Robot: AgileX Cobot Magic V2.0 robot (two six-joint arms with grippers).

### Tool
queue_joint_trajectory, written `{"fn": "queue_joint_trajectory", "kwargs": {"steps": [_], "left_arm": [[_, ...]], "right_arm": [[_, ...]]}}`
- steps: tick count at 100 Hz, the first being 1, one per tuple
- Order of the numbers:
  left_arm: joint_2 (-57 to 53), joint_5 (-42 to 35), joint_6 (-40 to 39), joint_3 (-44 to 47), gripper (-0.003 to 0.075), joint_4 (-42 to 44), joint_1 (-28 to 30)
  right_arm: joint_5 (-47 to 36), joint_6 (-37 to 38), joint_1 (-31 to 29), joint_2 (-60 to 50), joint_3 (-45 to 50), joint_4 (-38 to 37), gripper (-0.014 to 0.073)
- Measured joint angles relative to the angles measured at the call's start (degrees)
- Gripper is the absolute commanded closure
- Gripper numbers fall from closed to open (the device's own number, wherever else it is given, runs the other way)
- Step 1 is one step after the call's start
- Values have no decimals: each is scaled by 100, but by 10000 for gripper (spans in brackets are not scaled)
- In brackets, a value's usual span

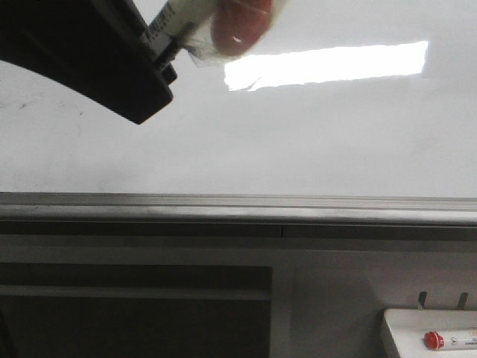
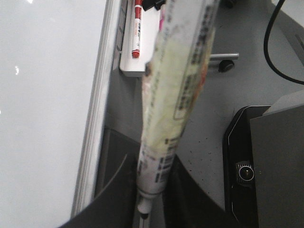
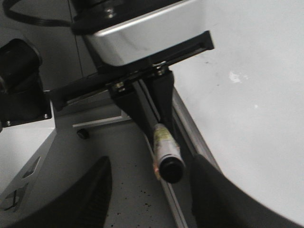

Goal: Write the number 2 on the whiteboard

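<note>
Left gripper (image 2: 149, 205) is clamped on a marker (image 2: 175, 95). The barrel sits between the two dark fingers and runs out past them, its label worn and yellowed. In the front view the left gripper (image 1: 165, 54) is at the upper left over the whiteboard (image 1: 298, 142), with the marker (image 1: 182, 15) angled up and right out of it. The far end of the marker is a blurred reddish blob. Cannot tell whether the tip touches the board.

Right gripper (image 3: 152, 204) is spread wide and holds nothing. Beyond the gap between its fingers, the left arm's marker (image 3: 167, 154) shows end-on, right by the board's edge, with the whiteboard (image 3: 256, 118) just past it.

In the left wrist view the whiteboard (image 2: 42, 95) lies beside the held marker, with its grey rail (image 2: 97, 118) between them. In the front view the rail (image 1: 238, 209) runs across the full width below the white surface. The board area in view shows only faint grey smudges (image 1: 30, 101) at the left and a bright light patch (image 1: 328, 63) at the upper right. The left gripper and marker cover the board's upper left corner.

Off the board past the rail there is a small white tray (image 1: 402, 328) with a red-capped marker (image 1: 451, 340) lying in it, well apart from both grippers. The left wrist view also shows the tray (image 2: 126, 69) and the red-capped marker (image 2: 137, 28), plus a black cable (image 2: 273, 52) on the grey floor.
</note>
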Motion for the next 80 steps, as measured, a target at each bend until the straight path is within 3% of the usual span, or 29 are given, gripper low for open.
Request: {"fn": "queue_joint_trajectory", "kwargs": {"steps": [22,43,68,80], "left_arm": [[0,56,51,-12,741,80,0],[0,49,51,-12,741,98,0],[-8,49,51,-12,741,74,0],[-8,72,51,-12,741,74,0]], "right_arm": [[-123,-3,339,184,-11,0,254],[-644,-14,360,583,-23,25,254],[-701,-26,360,1108,-23,36,258],[-710,-26,360,1197,-23,36,316]]}}
